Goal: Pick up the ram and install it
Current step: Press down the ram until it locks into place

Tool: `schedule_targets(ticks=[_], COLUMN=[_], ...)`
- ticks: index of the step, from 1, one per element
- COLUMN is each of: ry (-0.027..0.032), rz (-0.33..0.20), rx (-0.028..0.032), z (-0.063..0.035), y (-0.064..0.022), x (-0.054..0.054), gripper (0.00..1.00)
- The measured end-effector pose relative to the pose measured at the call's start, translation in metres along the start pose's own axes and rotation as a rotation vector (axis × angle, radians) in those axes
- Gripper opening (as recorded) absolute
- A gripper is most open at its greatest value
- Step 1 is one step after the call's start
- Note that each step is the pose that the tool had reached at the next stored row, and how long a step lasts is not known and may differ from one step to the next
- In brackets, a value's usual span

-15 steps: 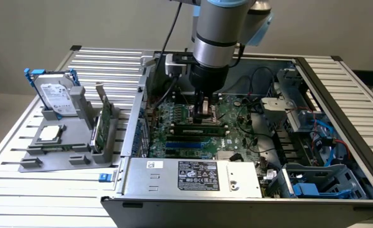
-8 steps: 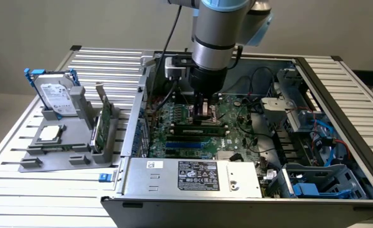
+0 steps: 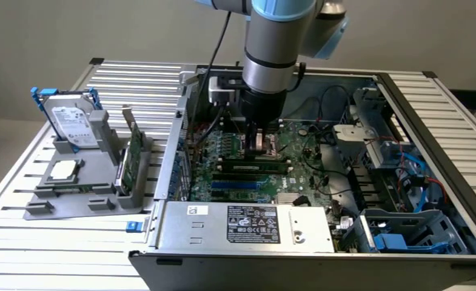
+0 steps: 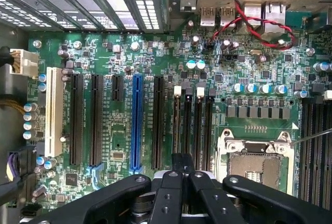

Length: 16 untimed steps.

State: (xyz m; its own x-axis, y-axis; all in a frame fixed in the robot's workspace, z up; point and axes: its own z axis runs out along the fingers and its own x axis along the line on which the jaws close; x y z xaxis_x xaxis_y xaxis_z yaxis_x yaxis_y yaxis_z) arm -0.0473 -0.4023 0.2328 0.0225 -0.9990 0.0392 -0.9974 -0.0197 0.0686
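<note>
An open desktop computer case [image 3: 432, 151] lies on its side on a slatted metal table [image 3: 133, 76], filling the middle and the exterior view's right. Its green motherboard [image 3: 246, 173] faces up, with the power supply [image 3: 250, 224] along the near edge and blue drive caddies [image 3: 407, 239] at the near right corner. To the exterior view's left, well apart from the case, a grey parts holder [image 3: 68, 194] stands on the table; it carries an upright silver hard drive [image 3: 70, 124], a green expansion card [image 3: 133, 160] standing on edge, and a processor [image 3: 63, 171] lying flat.

The robot arm [image 3: 278, 42] reaches straight down into the case. Its gripper [image 4: 182, 164] has its black fingers [image 4: 176, 163] pressed together, low over the board beside the processor socket [image 4: 257, 154]. They pinch nothing between them.

The ram [image 3: 254, 165] stands upright in the memory slot area, just below the gripper in the exterior view. In the wrist view the memory slots [image 4: 192, 125] run just beyond the fingertips, with a blue expansion slot [image 4: 136, 120] and a white one [image 4: 54, 112] farther off.
</note>
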Motion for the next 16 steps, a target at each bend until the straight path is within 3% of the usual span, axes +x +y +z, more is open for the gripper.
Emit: schedule_targets(ticks=[16], ry=[-0.0001], rz=[0.000], rx=[-0.0001], z=[0.0095], y=[-0.0006], x=[-0.0004], gripper=[0.11])
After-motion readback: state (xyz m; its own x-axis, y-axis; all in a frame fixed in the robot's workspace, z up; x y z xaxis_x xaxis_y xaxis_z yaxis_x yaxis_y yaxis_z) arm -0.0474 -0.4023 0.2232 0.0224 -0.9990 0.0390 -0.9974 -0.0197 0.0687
